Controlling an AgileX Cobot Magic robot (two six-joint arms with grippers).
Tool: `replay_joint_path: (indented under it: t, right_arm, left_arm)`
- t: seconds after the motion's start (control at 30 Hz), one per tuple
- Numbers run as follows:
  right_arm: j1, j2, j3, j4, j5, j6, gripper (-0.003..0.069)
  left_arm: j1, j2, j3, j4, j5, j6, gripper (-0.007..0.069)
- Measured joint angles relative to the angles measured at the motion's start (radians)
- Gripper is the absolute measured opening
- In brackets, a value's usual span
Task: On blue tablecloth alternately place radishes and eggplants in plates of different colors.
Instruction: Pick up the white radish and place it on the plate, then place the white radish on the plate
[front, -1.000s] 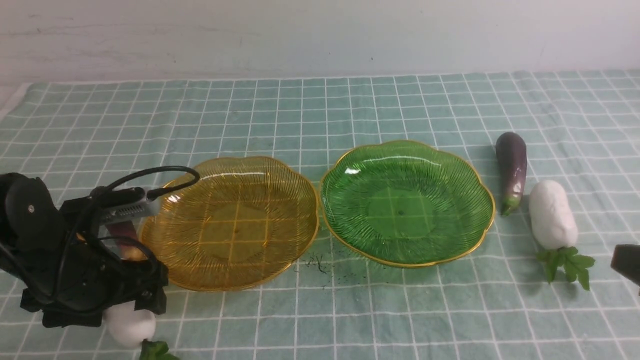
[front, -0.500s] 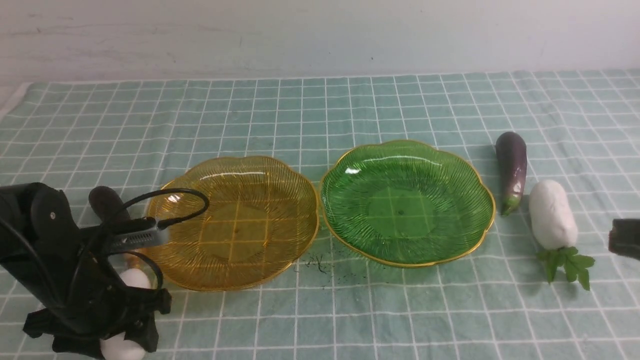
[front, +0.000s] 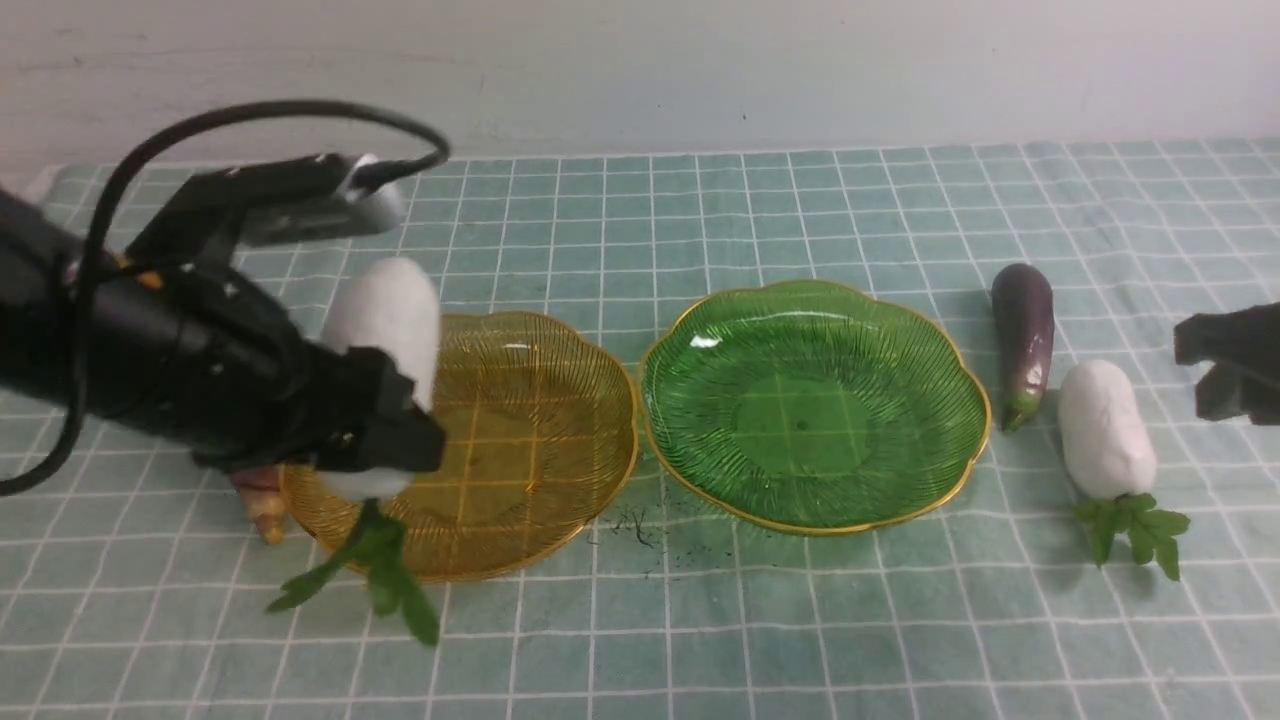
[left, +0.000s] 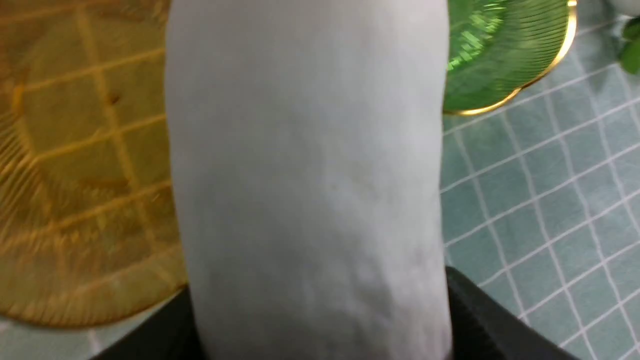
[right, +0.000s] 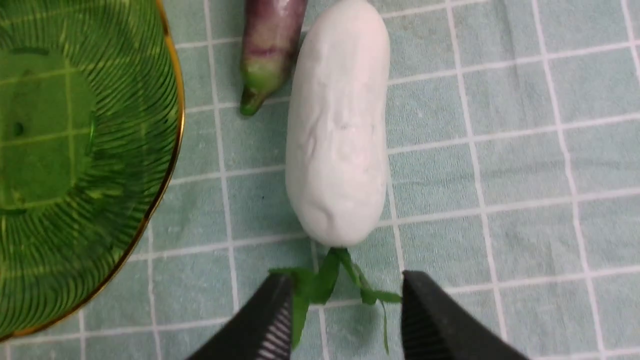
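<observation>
My left gripper (front: 375, 430) is shut on a white radish (front: 385, 320) and holds it in the air over the left rim of the amber plate (front: 520, 440), leaves hanging down. The left wrist view shows this radish (left: 310, 175) filling the space between the fingers (left: 480, 320). The green plate (front: 810, 400) is empty. To its right on the blue tablecloth (front: 700, 220) lie an eggplant (front: 1024, 335) and a second radish (front: 1103, 430). My right gripper (right: 345, 300) is open above that radish's leaves (right: 340, 130). The other eggplant shows only its tan stem end (front: 262, 500) behind my left arm.
A few dark specks lie on the cloth (front: 640, 530) in front of the gap between the plates. The two plates almost touch. A pale wall runs along the back edge of the table (front: 640, 80).
My left gripper has risen from the cloth at the front left with the radish and moved right, over the amber plate's rim. My right gripper has moved further up the right edge.
</observation>
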Motion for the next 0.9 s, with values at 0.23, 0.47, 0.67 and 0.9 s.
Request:
replay_joint_path:
  t: [0.23,0.47,0.67,0.9]
  right_arm:
    - [0.000,0.206,-0.112,-0.017,-0.025,0.000,0.0587]
    - [0.000,0.394,-0.215,0.010,-0.031,-0.001,0.0606]
    - [0.000,0.452,-0.253,0.067,0.014,-0.049,0.0437]
    - [0.001,0.367,-0.258,0.085,0.118,-0.054,0.0444]
  left_arm:
    - [-0.151,0.260,-0.224,-0.010,-0.064,0.012,0.0437]
    - [-0.208,0.563,-0.440,-0.017,-0.092,0.014,0.0437]
    - [-0.209,0.730,-0.566,-0.017,-0.104,-0.020,0.0437]
    - [-0.209,0.775,-0.596,-0.033,-0.104,-0.042,0.0447]
